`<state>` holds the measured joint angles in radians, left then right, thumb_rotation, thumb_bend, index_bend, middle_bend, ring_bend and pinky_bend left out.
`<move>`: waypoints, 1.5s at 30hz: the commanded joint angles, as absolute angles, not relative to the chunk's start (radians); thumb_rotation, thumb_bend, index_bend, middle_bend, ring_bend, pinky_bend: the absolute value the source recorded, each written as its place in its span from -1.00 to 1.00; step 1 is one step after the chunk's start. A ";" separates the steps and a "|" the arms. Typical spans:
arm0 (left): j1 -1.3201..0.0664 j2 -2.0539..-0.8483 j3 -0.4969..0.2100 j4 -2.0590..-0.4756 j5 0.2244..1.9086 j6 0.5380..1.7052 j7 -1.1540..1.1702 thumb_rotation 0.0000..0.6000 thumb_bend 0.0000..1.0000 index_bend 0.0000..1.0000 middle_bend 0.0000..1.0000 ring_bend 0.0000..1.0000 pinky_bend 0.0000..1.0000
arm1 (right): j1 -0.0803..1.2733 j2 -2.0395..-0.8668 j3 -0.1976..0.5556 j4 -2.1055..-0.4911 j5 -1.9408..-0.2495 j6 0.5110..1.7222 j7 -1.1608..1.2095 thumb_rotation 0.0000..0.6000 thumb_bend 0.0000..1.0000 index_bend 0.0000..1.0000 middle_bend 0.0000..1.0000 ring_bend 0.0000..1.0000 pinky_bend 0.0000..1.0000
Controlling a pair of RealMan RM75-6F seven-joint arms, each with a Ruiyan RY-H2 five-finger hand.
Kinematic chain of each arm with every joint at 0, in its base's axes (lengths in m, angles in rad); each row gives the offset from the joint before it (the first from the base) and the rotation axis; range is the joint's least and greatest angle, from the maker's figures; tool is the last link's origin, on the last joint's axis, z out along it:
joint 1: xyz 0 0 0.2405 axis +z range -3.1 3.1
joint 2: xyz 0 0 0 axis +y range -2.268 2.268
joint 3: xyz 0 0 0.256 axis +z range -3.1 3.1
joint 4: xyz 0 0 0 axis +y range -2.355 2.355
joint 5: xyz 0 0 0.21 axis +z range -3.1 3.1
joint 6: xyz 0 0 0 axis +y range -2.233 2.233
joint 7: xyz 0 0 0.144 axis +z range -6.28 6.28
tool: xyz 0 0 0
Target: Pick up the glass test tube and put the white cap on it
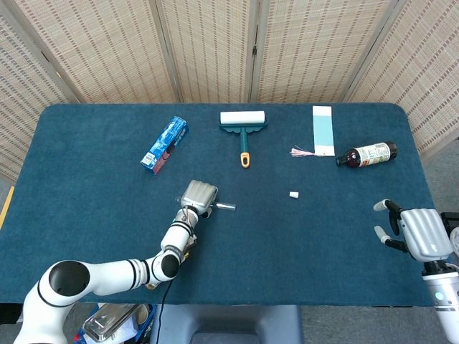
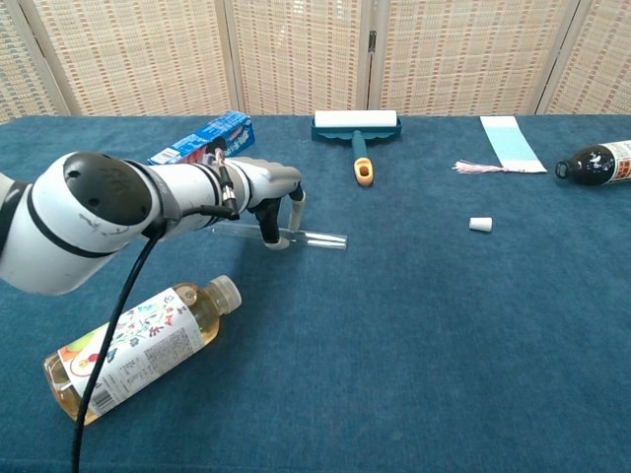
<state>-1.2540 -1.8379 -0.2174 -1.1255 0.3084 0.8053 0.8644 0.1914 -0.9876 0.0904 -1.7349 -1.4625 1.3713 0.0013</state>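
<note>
Presently the left hand (image 2: 274, 202) straddles the clear glass test tube (image 2: 314, 237) lying on the blue table (image 2: 414, 335), fingers down around it, grasp unconfirmed. Advise a firm mid-tube pinch before lifting toward the small white cap (image 2: 480, 225). Right hand (image 1: 414, 233) idle, fingers apart.

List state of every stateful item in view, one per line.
glass test tube: uncapped, lying on the table, left hand fingers on it
white cap: loose on the table, off the tube
tea bottle: capped, on its side
dark bottle: lying on its side
right hand: holding nothing, fingers apart
</note>
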 commanded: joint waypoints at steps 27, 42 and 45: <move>-1.236 -1.860 -0.218 -1.079 0.337 0.790 0.833 1.00 -0.32 0.16 1.00 1.00 1.00 | 0.179 -0.988 0.094 -1.728 -1.457 1.385 0.014 1.00 -0.42 -0.15 0.60 0.58 0.87; -1.177 -1.808 -0.231 -1.118 0.457 0.769 0.695 1.00 -0.28 0.30 1.00 1.00 1.00 | 0.166 -0.985 0.096 -1.729 -1.471 1.412 0.025 1.00 -0.42 -0.12 0.62 0.60 0.87; -1.161 -1.782 -0.240 -1.147 0.486 0.771 0.657 1.00 -0.28 0.31 1.00 1.00 1.00 | 0.166 -0.985 0.097 -1.731 -1.474 1.415 0.025 1.00 -0.42 -0.12 0.62 0.60 0.87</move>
<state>-1.1717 -1.7968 -0.2327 -1.1308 0.4738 0.7692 0.6756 0.1656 -0.9850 0.0970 -1.7313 -1.4736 1.4147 0.0253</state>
